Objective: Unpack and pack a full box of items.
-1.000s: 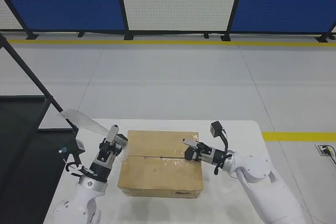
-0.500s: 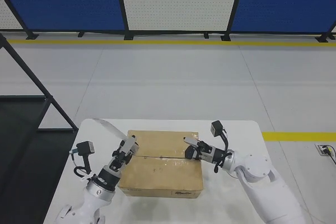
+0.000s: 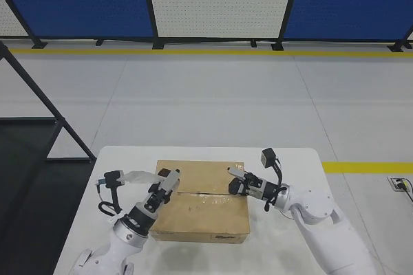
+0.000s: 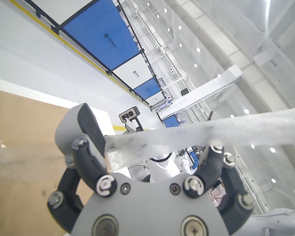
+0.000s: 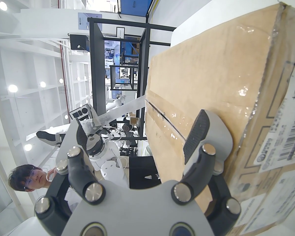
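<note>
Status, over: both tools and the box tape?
Left tool open, tape strip draped across its fingers. Right tool open, at the box top's right end. Box closed. In the way: the loose strip, trailing past the box's left edge.

Pale floor point(image 3: 213, 96), blue wall panels point(image 3: 79, 17), black frame point(image 3: 54, 121)

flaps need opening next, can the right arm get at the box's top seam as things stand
Probably yes: the right gripper sits open at the end of the seam on the box, with nothing between.

White round-cornered table point(image 3: 297, 163), one closed cardboard box point(image 3: 199, 220) flat at its middle.
</note>
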Motion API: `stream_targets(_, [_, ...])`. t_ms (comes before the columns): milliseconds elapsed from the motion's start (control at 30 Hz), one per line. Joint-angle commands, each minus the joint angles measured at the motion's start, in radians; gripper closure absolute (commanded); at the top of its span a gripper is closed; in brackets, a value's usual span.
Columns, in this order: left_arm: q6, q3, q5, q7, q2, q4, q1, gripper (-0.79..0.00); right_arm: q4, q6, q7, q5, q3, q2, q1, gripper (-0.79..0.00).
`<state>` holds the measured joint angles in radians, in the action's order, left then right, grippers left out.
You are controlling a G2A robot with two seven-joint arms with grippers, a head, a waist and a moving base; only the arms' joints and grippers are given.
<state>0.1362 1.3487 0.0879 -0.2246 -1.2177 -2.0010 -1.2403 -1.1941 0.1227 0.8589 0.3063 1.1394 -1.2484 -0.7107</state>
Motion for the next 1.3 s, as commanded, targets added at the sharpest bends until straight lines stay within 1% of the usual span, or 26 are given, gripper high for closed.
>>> stream_targets(0, [0.002,-0.004,0.004,-0.001,-0.001,-0.005,0.003,-0.785,0.0,0.001,0.0,0.001,0.002,0.0,-0.001,-0.785])
stream_targets(233, [0.002,-0.01,0.018,-0.005,-0.003,-0.019,0.012,-0.785,0.001,0.001,0.001,0.004,0.003,0.001,-0.003,-0.785])
stream_targets(500, [0.003,-0.002,0.016,-0.003,-0.005,-0.013,0.016,-0.785,0.005,-0.001,0.001,0.004,0.0,0.0,0.001,-0.785])
stream_targets(700, [0.006,0.008,0.005,0.003,-0.007,-0.011,0.014,-0.785,0.008,-0.003,0.003,0.002,-0.003,-0.001,0.007,-0.785])
stream_targets(800, [0.008,0.023,-0.026,0.013,-0.008,-0.012,0.012,-0.785,0.009,-0.005,0.004,0.002,-0.007,-0.002,0.009,-0.785])
stream_targets(867, [0.012,0.044,-0.085,0.025,-0.009,-0.012,0.011,-0.785,0.009,-0.007,0.006,0.004,-0.01,-0.003,0.011,-0.785])
stream_targets(967, [0.013,0.099,-0.247,0.038,-0.012,-0.013,0.006,-0.785,0.01,-0.003,0.01,0.006,-0.015,-0.004,0.014,-0.785])
stream_targets(1133, [-0.009,0.213,-0.537,-0.006,-0.011,0.011,0.0,-0.785,0.02,-0.001,0.012,0.008,-0.021,-0.006,0.023,-0.785])
stream_targets(1267, [-0.034,0.279,-0.727,-0.052,-0.01,0.044,-0.002,-0.785,0.029,-0.002,0.017,0.011,-0.03,-0.009,0.033,-0.785])
